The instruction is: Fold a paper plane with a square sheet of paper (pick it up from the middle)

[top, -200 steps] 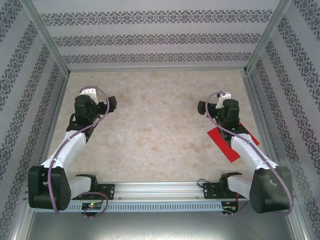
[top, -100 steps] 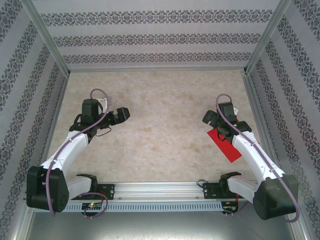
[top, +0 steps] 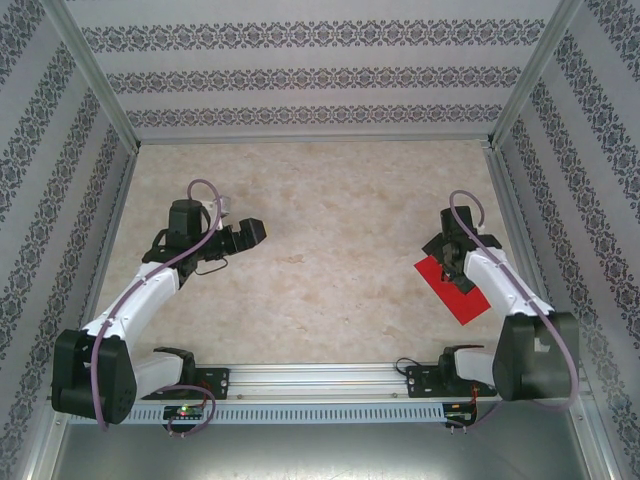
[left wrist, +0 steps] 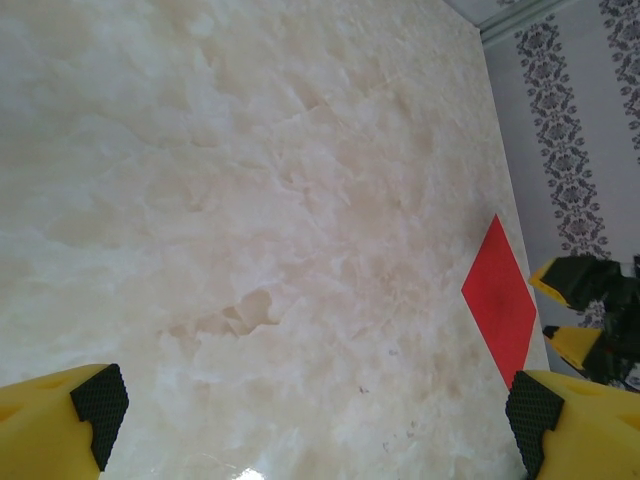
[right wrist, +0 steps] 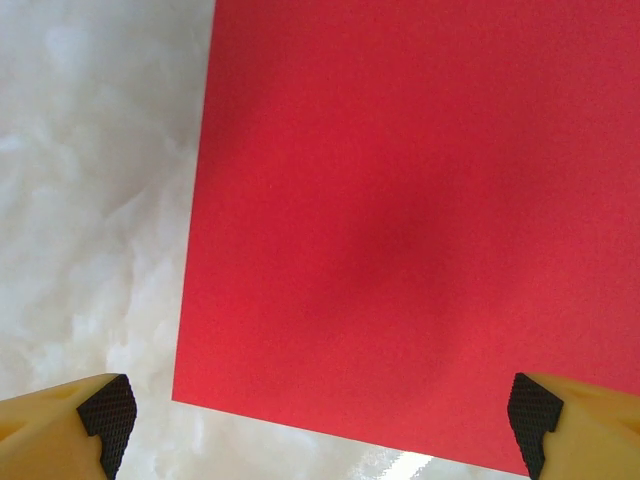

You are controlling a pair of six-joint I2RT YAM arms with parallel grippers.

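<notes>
1. We see the right gripper (right wrist: 320,432) with its jaws spread wide and nothing between them. One of its fingertips (right wrist: 100,410) is over bare worktop (right wrist: 90,200) beside a corner of the square sheet of paper (right wrist: 420,220), and the other is over the sheet's edge.
2. The left gripper (left wrist: 312,420) is also released, its jaws wide apart and empty above the marble-like worktop.
3. The sheet is bright red and lies flat and unfolded, close to the right edge of the worktop and nearer to the front right corner.
4. In the top view, we find the right gripper directly over the sheet, while the left gripper is over the left half, well apart from it.
</notes>
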